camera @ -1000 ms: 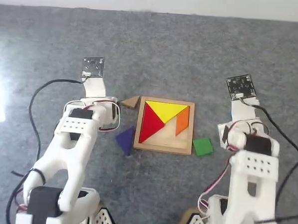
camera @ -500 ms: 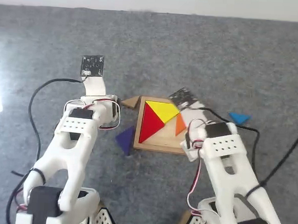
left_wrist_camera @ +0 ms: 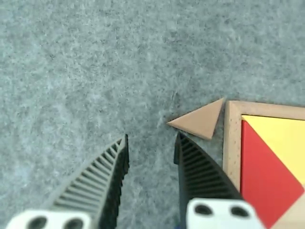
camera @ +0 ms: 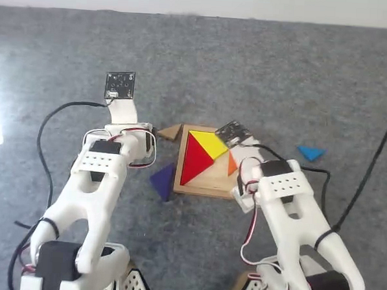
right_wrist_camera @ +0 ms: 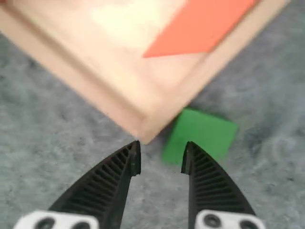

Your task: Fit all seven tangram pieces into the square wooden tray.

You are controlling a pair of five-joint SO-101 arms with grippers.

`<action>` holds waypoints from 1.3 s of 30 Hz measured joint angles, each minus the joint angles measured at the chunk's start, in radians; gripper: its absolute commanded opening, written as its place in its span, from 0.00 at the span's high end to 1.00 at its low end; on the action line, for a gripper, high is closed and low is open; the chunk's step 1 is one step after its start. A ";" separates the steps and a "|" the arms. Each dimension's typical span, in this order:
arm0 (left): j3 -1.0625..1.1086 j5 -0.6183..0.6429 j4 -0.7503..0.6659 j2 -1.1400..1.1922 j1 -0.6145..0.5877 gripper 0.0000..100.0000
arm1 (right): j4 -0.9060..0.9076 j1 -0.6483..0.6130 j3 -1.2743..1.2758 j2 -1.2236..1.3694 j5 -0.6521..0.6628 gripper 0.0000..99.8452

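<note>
The square wooden tray (camera: 182, 159) holds a red triangle (camera: 196, 161), a yellow triangle (camera: 210, 142) and an orange piece (camera: 232, 165). A tan triangle (left_wrist_camera: 200, 120) lies on the cloth touching the tray's far left corner (left_wrist_camera: 232, 138). My left gripper (left_wrist_camera: 151, 140) stands open just short of this triangle, with nothing between its fingers. A purple piece (camera: 162, 180) lies left of the tray. My right gripper (right_wrist_camera: 162, 148) hangs open over the tray's near right corner (right_wrist_camera: 143, 129), beside the green square (right_wrist_camera: 202, 136). A small blue triangle (camera: 310, 152) lies farther right.
Grey felt (camera: 262, 70) covers the whole table. The right arm (camera: 279, 188) leans over the tray's right side, and its cable (camera: 367, 173) loops out to the right. The left arm (camera: 105, 166) stands left of the tray.
The right arm swung left from the table's right side to the tray's near right corner, covering the green square and uncovering the blue triangle. The left arm kept still.
</note>
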 measured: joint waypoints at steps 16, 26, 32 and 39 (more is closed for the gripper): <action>0.000 0.000 0.000 0.000 0.000 0.84 | -0.072 0.098 0.000 0.011 -0.035 0.78; 0.000 0.000 0.000 0.000 0.000 0.84 | -0.072 0.074 0.017 0.011 -0.048 0.73; 0.000 0.000 0.000 0.000 0.000 0.84 | -0.083 0.032 0.017 0.035 -0.054 0.73; 0.000 0.000 0.000 0.000 0.000 0.84 | -0.126 0.031 0.017 0.107 -0.054 0.73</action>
